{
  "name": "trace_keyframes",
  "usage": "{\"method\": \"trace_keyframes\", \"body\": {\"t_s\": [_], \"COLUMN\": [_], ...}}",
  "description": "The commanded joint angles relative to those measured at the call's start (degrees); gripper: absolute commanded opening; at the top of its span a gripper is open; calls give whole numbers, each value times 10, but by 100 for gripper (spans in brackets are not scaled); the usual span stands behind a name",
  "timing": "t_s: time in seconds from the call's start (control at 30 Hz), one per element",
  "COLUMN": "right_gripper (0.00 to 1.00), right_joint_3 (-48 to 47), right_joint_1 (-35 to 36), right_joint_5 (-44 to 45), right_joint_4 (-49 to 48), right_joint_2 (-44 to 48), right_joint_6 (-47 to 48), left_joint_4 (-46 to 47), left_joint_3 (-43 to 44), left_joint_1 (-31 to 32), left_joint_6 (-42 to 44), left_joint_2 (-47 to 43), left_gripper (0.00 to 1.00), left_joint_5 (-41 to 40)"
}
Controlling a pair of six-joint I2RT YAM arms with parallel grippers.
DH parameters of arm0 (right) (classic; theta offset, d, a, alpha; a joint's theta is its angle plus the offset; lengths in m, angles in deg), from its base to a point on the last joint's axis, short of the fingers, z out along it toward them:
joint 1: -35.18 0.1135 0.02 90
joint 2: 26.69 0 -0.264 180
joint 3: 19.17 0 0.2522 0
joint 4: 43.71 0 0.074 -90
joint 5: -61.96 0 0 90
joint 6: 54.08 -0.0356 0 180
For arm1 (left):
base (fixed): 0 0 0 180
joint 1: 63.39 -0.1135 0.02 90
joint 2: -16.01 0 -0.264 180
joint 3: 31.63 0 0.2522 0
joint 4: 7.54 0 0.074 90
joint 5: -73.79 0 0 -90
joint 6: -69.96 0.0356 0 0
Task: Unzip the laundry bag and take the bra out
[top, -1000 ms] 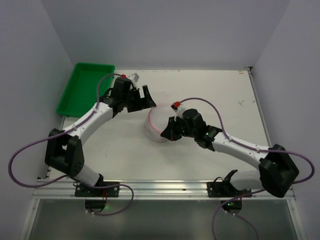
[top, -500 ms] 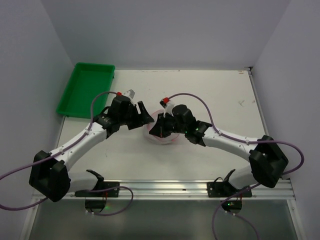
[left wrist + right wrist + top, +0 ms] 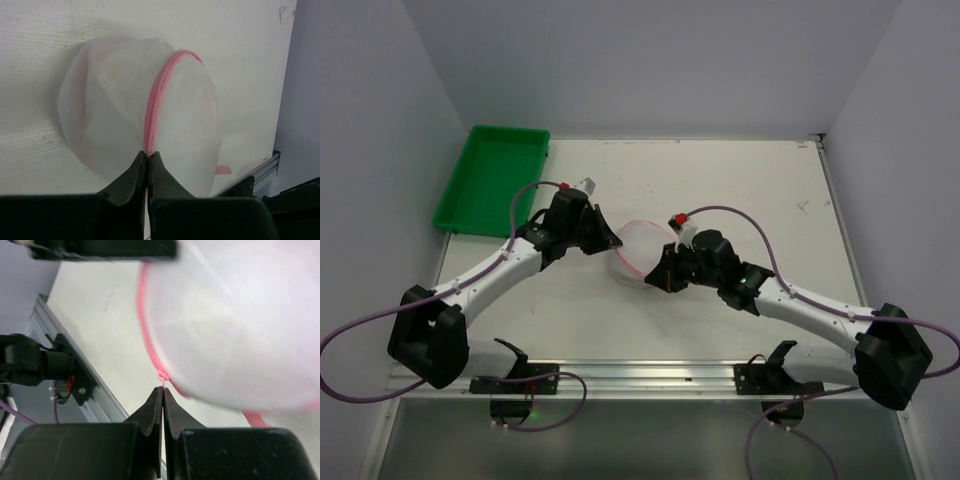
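The bag (image 3: pixel 638 248) lies mid-way on the desk (image 3: pixel 740 190), between the arms. The left end effector (image 3: pixel 149 156) pinches its zip trim (image 3: pixel 159 100); the right end effector (image 3: pixel 163 390), nearer side, clamps the zip pull (image 3: pixel 162 375), which I judge must run along the rim, away from the left's hold

Robot lab cell: plain white walls (image 3: pixel 650 60), white table (image 3: pixel 740 180), aluminium mounting rail (image 3: pixel 640 376).

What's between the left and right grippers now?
The round white mesh laundry bag with pink zip trim, pinched by left gripper and right gripper; top view.
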Motion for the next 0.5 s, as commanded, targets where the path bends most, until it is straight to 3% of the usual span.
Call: {"method": "trace_keyframes", "body": {"t_s": [0.0,0.23,0.3,0.33,0.4,0.43,0.47], "right_gripper": [0,0,0,7,24,40,47], "right_joint_3": [65,88,64,55,4,-32,-51], "right_joint_1": [-34,-76,-76,-75,-75,-75,-74], "right_joint_5": [40,56,53,60,64,63,63], "right_joint_4": [59,114,132,152,186,215,228], "right_joint_2": [67,113,110,105,97,88,83], "right_joint_6": [4,22,43,50,70,79,95], "left_joint_4": [21,68,95,115,107,84,71], "left_joint_3": [-13,-122,-175,-187,-192,-185,-177], "left_joint_1": [-9,11,25,27,27,26,26], "left_joint_6": [-1,-70,-98,-101,-90,-81,-66], "left_joint_2": [-32,-115,-152,-160,-189,-198,-206], "left_gripper": [0,0,17,36,56,74,82], "left_joint_5": [-28,-23,-17,-10,-22,-34,-58]}}
